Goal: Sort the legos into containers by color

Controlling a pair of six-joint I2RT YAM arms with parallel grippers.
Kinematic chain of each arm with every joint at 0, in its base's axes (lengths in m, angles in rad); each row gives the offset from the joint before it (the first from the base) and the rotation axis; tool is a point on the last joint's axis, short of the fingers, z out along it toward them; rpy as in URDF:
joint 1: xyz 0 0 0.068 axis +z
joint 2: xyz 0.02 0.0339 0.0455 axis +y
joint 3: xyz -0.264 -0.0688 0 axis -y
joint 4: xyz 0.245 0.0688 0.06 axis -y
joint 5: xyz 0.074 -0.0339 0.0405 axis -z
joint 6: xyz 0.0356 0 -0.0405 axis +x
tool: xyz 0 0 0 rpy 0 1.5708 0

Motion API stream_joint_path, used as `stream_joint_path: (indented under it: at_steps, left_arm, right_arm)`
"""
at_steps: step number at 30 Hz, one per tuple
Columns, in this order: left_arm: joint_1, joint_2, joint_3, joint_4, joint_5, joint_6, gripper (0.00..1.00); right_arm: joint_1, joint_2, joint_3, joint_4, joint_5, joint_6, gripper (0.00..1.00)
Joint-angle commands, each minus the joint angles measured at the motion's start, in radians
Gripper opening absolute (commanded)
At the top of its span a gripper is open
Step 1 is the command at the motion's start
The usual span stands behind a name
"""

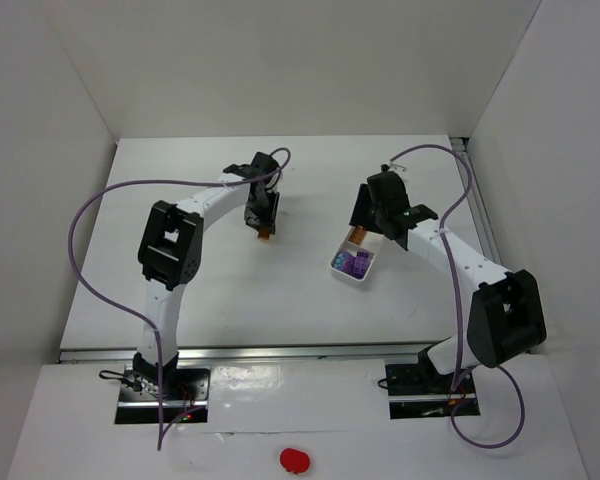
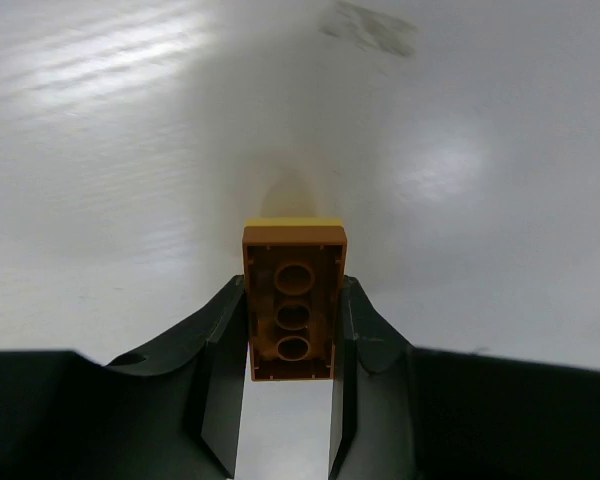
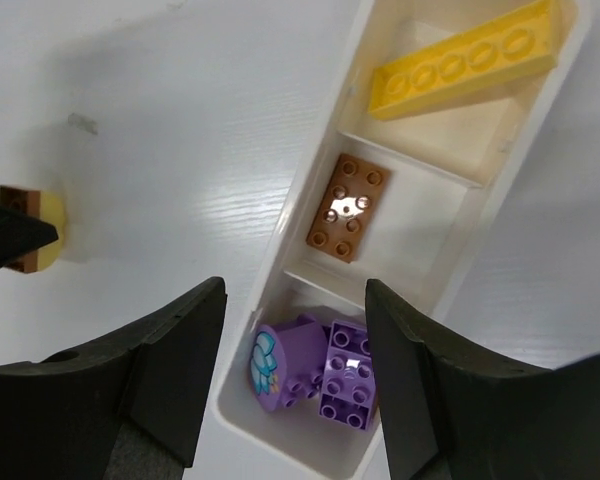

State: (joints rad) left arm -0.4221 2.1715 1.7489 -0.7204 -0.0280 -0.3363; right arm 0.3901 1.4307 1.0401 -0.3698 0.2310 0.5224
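Orange brick (image 2: 293,318) inside left hand (image 2: 293,296)

I am gripping an orange brick (image 2: 292,310) in my left gripper (image 2: 293,300) — my two black fingers (image 2: 223,345) are pressing against its long sides, one on each. The brick is showing me its hollow underside, with three round tubes in a row inside the rim, and it is pointing lengthwise away from me. A yellow piece (image 2: 292,221) is peeking out just past its far end; I cannot make out its shape. Beyond, the white table (image 2: 110,150) is shining with streaks of glare, a soft shadow is spreading around the brick's far end, and a faint grey smudge (image 2: 370,28) is sitting near the top edge.
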Motion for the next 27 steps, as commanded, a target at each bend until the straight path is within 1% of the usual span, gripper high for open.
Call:
stream_joint_path:
  at_steps: [1,2,3,4,5,6,7,9,10,11,14,16,18,20,27]
  left_arm:
    - [0.017,-0.100,0.043,-0.028,0.230,0.058,0.00]
    - [0.031,-0.160,0.026,-0.005,0.329,0.074,0.00]
    - [0.048,-0.189,0.005,0.028,0.433,0.086,0.00]
    - [0.078,-0.215,-0.015,0.097,0.652,0.107,0.00]
    - [0.091,-0.235,-0.043,0.123,0.740,0.108,0.00]
    - [0.103,-0.246,-0.043,0.137,0.823,0.118,0.00]
    - [0.121,-0.246,-0.043,0.147,0.973,0.118,0.00]
    - [0.132,-0.231,-0.032,0.168,1.101,0.129,0.00]
    - [0.132,-0.217,-0.032,0.179,1.153,0.129,0.00]
    - [0.132,-0.217,-0.023,0.179,1.231,0.129,0.00]
    - [0.132,-0.205,-0.023,0.220,1.333,0.129,0.00]
    - [0.132,-0.205,-0.034,0.246,1.355,0.129,0.00]
    - [0.132,-0.219,-0.034,0.246,1.392,0.129,0.00]
    - [0.132,-0.231,-0.043,0.259,1.401,0.129,0.00]
    - [0.132,-0.242,-0.052,0.259,1.447,0.149,0.00]
  right_arm:
    - [-0.002,-0.026,0.058,0.023,-0.135,-0.062,0.65]
    - [-0.002,-0.026,0.058,0.058,-0.260,-0.079,0.67]
    - [-0.014,-0.026,0.058,0.086,-0.342,-0.097,0.69]
    - [-0.014,-0.026,0.058,0.118,-0.426,-0.128,0.71]
    - [-0.026,-0.035,0.058,0.147,-0.503,-0.128,0.73]
    - [-0.040,-0.035,0.049,0.210,-0.647,-0.139,0.78]
    - [-0.040,-0.035,0.049,0.233,-0.706,-0.139,0.80]
    - [-0.050,-0.017,0.072,0.258,-0.807,-0.139,0.81]
    - [-0.050,-0.006,0.084,0.258,-0.888,-0.154,0.81]
    - [-0.050,0.003,0.084,0.267,-0.924,-0.154,0.82]
    - [-0.050,0.004,0.084,0.334,-0.990,-0.124,0.83]
    - [-0.059,0.004,0.075,0.385,-1.027,-0.107,0.83]
    - [-0.069,0.004,0.066,0.436,-1.067,-0.056,0.82]
    - [-0.069,0.013,0.057,0.524,-1.130,-0.015,0.82]
    - [-0.079,0.059,0.035,0.689,-1.173,0.117,0.80]
